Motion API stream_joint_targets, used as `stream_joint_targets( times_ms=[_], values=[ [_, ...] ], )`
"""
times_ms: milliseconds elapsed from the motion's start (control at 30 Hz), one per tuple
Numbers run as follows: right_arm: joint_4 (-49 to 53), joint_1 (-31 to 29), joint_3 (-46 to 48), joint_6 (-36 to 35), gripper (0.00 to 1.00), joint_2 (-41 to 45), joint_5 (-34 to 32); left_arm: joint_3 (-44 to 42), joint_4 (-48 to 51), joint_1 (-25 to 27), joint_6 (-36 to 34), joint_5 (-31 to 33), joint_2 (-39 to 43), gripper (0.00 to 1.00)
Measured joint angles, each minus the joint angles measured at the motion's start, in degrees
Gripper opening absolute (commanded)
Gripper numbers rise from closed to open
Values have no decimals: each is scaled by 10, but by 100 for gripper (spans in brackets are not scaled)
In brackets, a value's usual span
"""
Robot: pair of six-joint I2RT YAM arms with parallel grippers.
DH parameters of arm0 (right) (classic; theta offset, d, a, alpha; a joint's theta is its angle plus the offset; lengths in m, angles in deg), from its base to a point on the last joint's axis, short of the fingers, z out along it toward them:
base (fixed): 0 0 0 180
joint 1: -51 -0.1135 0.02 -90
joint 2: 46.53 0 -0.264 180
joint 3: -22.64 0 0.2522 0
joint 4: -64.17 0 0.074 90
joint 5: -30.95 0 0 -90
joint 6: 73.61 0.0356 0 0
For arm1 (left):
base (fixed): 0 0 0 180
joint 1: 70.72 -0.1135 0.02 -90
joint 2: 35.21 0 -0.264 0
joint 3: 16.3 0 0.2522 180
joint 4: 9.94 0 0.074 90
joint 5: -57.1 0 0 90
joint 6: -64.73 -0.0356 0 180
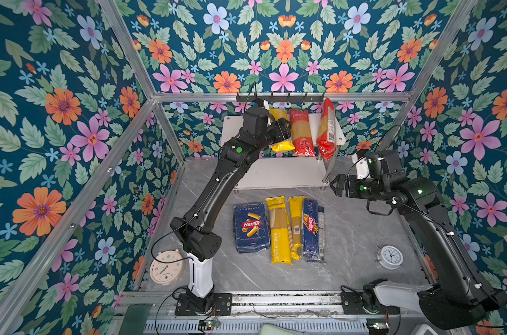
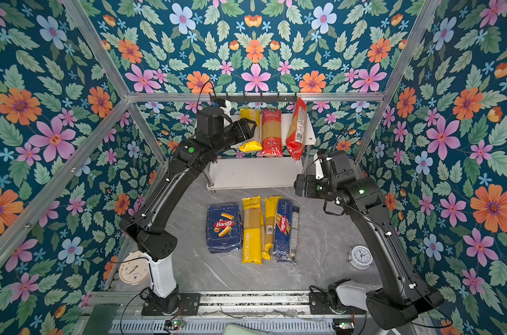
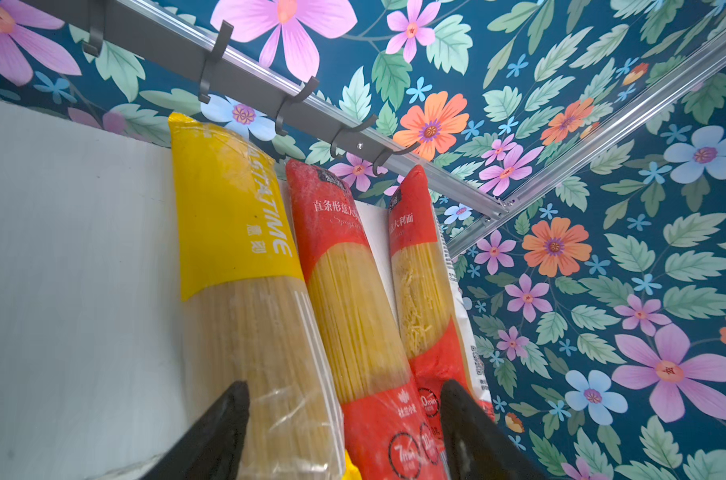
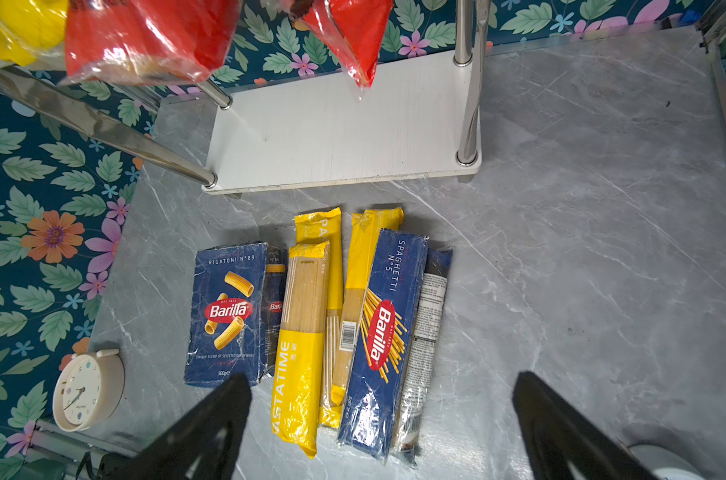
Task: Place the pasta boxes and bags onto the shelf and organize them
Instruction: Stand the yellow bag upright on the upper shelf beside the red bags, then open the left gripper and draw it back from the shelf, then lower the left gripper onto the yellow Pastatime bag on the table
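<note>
**Top views.**
- Shelf: two white boards on chrome posts, against the back wall.
- The upper board holds three packs side by side: yellow bag on the left, middle red bag, and tilted red bag at the right edge. All three overhang the front edge.
- My left gripper sits over the yellow bag.
- My right gripper hovers near the shelf's right front post, above the table.
- Not yet shelved, in a row on the table: Barilla carton, loose yellow bags, blue spaghetti bag, clear bag.

**Left wrist.**
- My fingers stand apart with nothing pinched.
- The yellow bag and the middle red bag lie touching on the upper board, both between my fingers.

**Right wrist.**
- My jaws are wide open and empty, looking down on the table row.
- The lower board is bare. The overhanging bag ends hang above it.

**Hazards, as I judge them.**
- Drawing my left hand back low could catch the yellow bag's film and drag it over the edge, since its near end already hangs free.
- A sideways brush against the middle red bag could push the tilted red bag off the right corner, where it looks least supported.
- If my left hand closed where it is, it would pinch two packs at once.
- The loose yellow bags overlap, so lifting one may shift its neighbour.
</note>
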Motion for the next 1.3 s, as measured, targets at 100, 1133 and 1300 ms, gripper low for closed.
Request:
stream_joint_targets(
  times_ms=[100, 1133, 1300],
  values=[
    [0, 0, 5, -1, 99, 6, 2, -51, -3, 1, -1, 3, 38, 81],
    [70, -1, 184, 81, 99, 183, 66, -661, -14, 281, 175, 238, 432, 99],
    [84, -3, 202, 97, 99, 208, 73, -718, -22, 336, 222, 266, 435, 99]
  ],
)
